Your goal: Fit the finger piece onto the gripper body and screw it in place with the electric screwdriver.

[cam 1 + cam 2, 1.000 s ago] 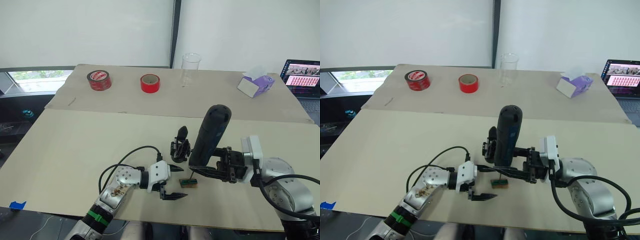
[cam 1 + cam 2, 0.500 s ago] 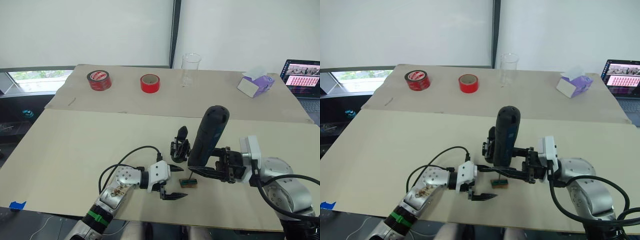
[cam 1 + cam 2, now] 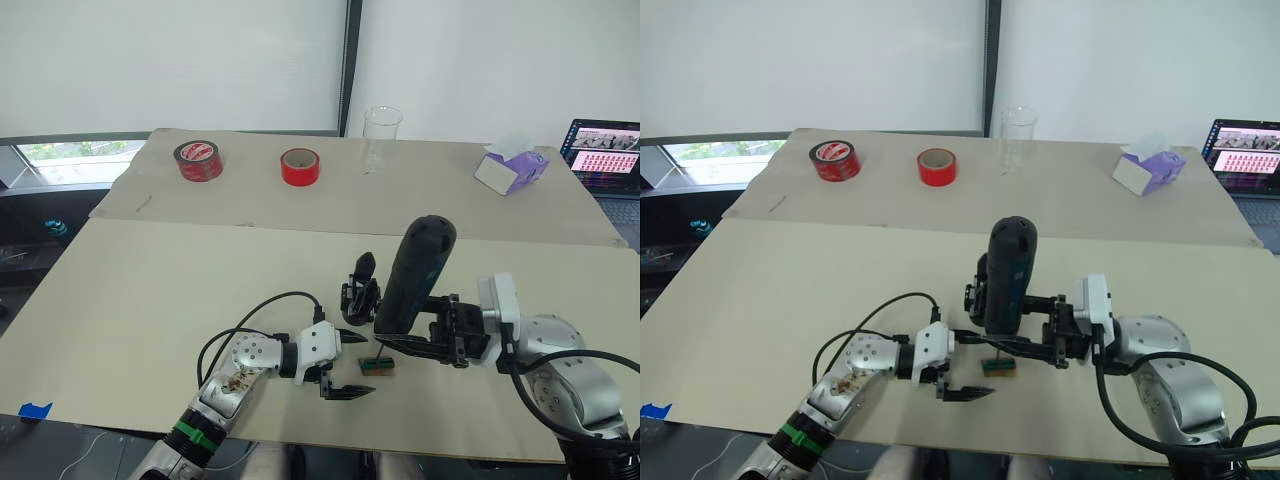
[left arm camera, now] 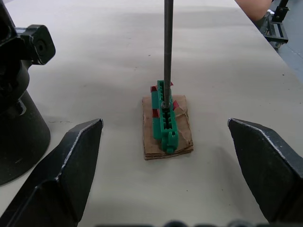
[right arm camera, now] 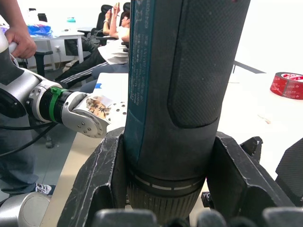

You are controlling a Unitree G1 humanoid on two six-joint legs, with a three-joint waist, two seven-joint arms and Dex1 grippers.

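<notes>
The electric screwdriver (image 3: 414,274) was black, with a dark teal panel down one side and a stippled black grip in the right wrist view; its bit (image 4: 167,47) was grey metal. The right gripper body (image 3: 360,296) was black. The small block (image 4: 167,124) under the bit was bright green with red flecks, on a brown cardboard-coloured pad. Both grippers had black fingers, the left on a white body. The table (image 3: 150,290) was pale beige. At 11 o'clock sat a red tape roll (image 3: 199,160) with white print, at 12 o'clock a plain red one (image 3: 300,166), and at 1 o'clock a purple-and-white tissue box (image 3: 510,168).
</notes>
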